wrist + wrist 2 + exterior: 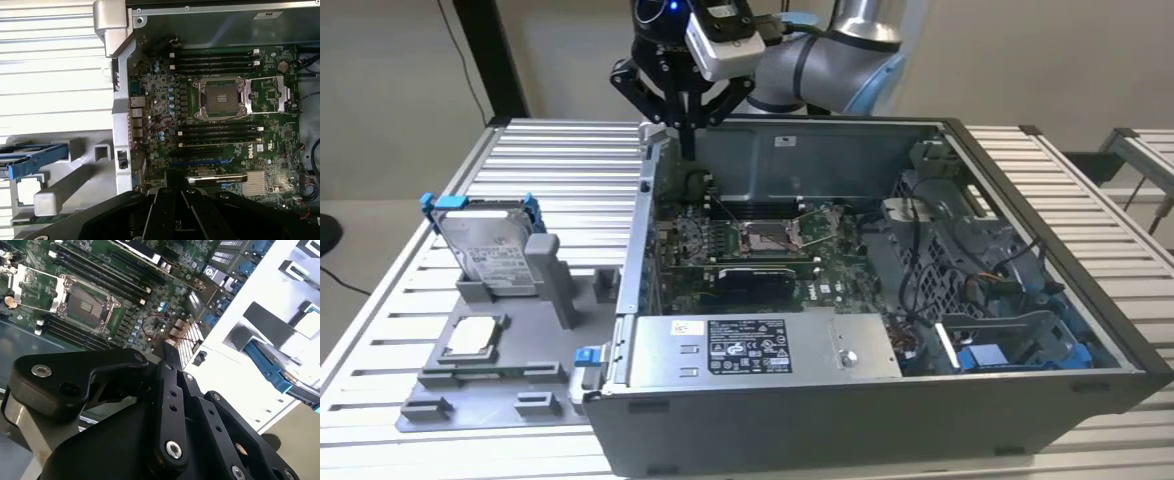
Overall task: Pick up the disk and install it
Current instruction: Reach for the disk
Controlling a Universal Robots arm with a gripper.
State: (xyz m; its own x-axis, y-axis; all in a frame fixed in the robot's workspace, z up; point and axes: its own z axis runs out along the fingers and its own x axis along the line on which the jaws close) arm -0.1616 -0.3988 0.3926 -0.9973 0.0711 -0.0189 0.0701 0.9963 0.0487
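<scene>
**Exterior view: disk not yet picked**

My gripper (pixel 683 138), fingers pressed together and empty, hangs over the open computer case. The disk (pixel 491 248) stands upright in a grey holder (pixel 480 375) by the bench's (pixel 560 160) edge, presumably for easy grasping.

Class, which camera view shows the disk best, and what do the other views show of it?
The exterior view: the disk stands on edge in the grey holder, with its label facing the camera. Both wrist views catch its blue carrier from the side, label unseen.
</scene>
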